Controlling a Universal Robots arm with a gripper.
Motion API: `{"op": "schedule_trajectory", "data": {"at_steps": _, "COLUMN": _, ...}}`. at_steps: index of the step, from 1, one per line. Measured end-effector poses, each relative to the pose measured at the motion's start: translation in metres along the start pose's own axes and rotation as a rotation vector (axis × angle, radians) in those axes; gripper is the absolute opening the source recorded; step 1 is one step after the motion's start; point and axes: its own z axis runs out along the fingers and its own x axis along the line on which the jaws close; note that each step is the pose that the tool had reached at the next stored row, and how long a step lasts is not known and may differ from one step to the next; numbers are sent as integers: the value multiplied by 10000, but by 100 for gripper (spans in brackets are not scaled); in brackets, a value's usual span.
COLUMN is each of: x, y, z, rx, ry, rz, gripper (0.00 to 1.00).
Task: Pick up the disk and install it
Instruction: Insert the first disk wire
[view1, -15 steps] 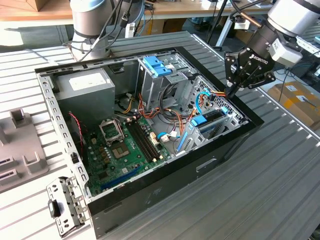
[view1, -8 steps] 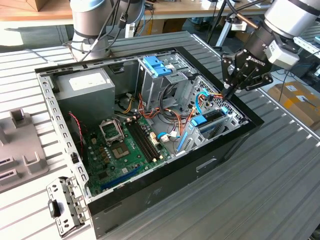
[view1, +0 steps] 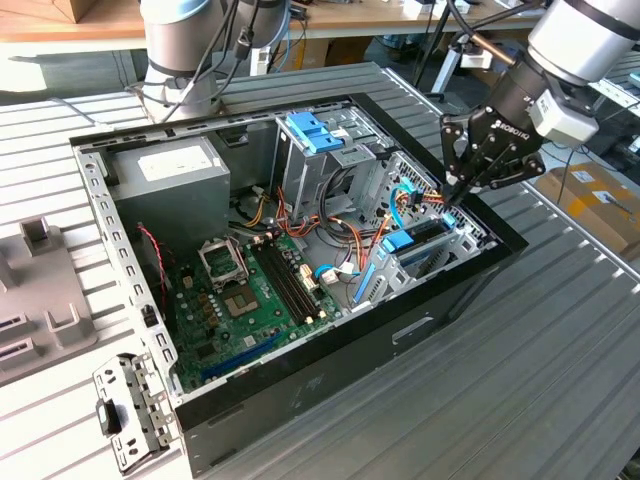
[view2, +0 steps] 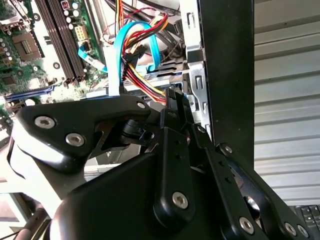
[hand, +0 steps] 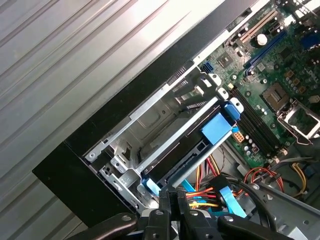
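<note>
The disk (view1: 418, 240) lies flat in the metal drive bay (hand: 150, 112) at the corner of the open computer case (view1: 300, 390), on the exterior view's right. It has a dark body, blue rails and a blue end tab (hand: 218, 128). My gripper (view1: 452, 197) hangs over the bay's end by the case wall, fingers nearly together and pointing down. In both wrist views the fingertips (view2: 176, 97) sit by the bundle of coloured cables (view2: 142, 75) at the disk's (hand: 182, 150) end opposite the tab. A black cable connector shows between the fingers (hand: 171, 196).
A paler blue bracket (view1: 313, 130) sits on the upper drive cage. A grey power supply (view1: 168, 175) fills the far corner and the motherboard (view1: 260, 290) covers the case floor. A loose metal bracket (view1: 125, 410) lies outside the case. A cardboard box (view1: 592, 195) stands at the exterior view's right.
</note>
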Motion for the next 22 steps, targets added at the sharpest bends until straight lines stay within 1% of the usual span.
{"op": "schedule_trajectory", "data": {"at_steps": 3, "x": -11, "y": 35, "z": 12, "rx": 0, "ry": 1, "rz": 0, "gripper": 17}}
{"op": "schedule_trajectory", "data": {"at_steps": 7, "x": -43, "y": 85, "z": 28, "rx": 2, "ry": -1, "rz": 0, "gripper": 17}}
{"op": "schedule_trajectory", "data": {"at_steps": 10, "x": -83, "y": 142, "z": 43, "rx": -2, "ry": 3, "rz": 1, "gripper": 17}}
{"op": "schedule_trajectory", "data": {"at_steps": 13, "x": -101, "y": 185, "z": 61, "rx": -1, "ry": 1, "rz": 0, "gripper": 17}}
{"op": "schedule_trajectory", "data": {"at_steps": 16, "x": -153, "y": 265, "z": 86, "rx": 0, "ry": 1, "rz": 0, "gripper": 17}}
{"op": "schedule_trajectory", "data": {"at_steps": 18, "x": -162, "y": 281, "z": 94, "rx": 0, "ry": 0, "rz": 0, "gripper": 17}}
{"op": "schedule_trajectory", "data": {"at_steps": 22, "x": -159, "y": 284, "z": 126, "rx": -2, "ry": 2, "rz": 0, "gripper": 17}}
